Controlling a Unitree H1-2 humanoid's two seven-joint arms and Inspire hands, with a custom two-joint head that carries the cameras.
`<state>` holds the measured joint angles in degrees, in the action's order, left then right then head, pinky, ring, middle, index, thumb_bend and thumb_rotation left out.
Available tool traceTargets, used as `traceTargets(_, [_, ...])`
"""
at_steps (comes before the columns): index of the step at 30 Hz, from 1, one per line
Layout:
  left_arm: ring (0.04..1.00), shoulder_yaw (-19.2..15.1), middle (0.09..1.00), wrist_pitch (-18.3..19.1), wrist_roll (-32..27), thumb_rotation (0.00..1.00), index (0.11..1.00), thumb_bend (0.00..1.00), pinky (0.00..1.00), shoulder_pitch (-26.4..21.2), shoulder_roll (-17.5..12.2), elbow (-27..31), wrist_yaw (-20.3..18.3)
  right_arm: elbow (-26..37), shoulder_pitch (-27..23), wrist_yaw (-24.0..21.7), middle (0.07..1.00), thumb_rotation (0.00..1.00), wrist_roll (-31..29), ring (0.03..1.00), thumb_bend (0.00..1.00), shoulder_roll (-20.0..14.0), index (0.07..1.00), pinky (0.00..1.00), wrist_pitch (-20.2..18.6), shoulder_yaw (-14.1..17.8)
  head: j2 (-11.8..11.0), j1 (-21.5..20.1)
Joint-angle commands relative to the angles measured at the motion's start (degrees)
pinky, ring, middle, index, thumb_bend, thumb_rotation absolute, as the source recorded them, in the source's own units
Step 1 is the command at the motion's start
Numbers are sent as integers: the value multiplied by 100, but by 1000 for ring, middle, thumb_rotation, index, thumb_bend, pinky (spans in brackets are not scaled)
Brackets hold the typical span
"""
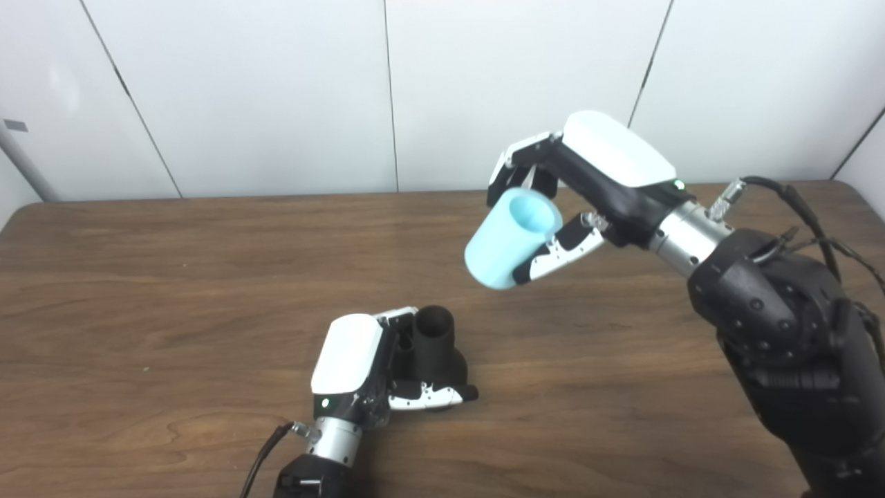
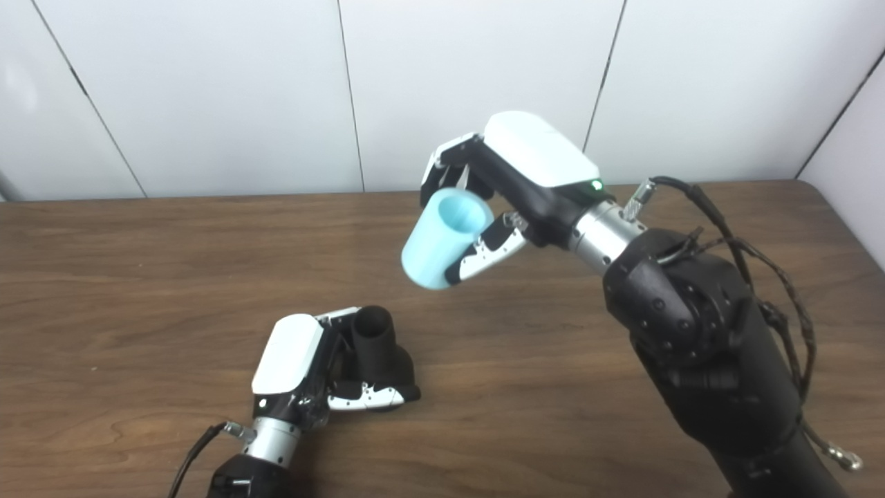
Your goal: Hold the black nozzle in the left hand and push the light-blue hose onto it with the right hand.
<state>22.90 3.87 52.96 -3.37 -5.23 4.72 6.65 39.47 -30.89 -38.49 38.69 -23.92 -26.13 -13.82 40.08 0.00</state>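
The black nozzle point(image 1: 437, 344) stands upright on the wooden table point(image 1: 173, 277), its round open neck pointing up. My left hand point(image 1: 366, 366) is wrapped around its base, thumb across the front. A short light-blue hose piece point(image 1: 510, 238), a hollow cylinder, is held in the air by my right hand point(image 1: 581, 180), tilted down to the left. The hose hangs above and to the right of the nozzle, well apart from it.
A white panelled wall point(image 1: 276, 90) closes off the far edge of the table. My bulky black right forearm point(image 1: 781, 332) with loose cables fills the right side. A cable point(image 1: 266, 449) trails from my left wrist.
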Motion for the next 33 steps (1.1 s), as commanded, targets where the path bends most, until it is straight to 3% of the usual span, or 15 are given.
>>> traceTargets(1, [524,177,492,267,135,0,486,522,477,254,4,-291,-307,303,-188,-217,504,0,59,384,515,193,517,352,-71,115,27,78])
traceTargets(6, [523,204,489,318,187,0,488,523,475,255,51,-312,-288,587,-226,-882,499,0,243,387,515,583,527,351,-75,170,71,193])
traceTargets(10, [526,228,502,374,221,0,482,522,472,253,90,-303,-284,705,-222,-1179,490,0,401,378,513,658,541,343,-71,182,114,251])
traceTargets(22, [518,306,497,504,269,0,485,523,459,251,115,-223,-278,439,-33,-899,487,0,224,364,510,606,548,321,193,175,196,321])
traceTargets(33, [512,328,491,529,246,0,486,523,461,250,103,-199,-293,468,-175,-740,497,0,345,384,516,567,519,347,372,197,241,275])
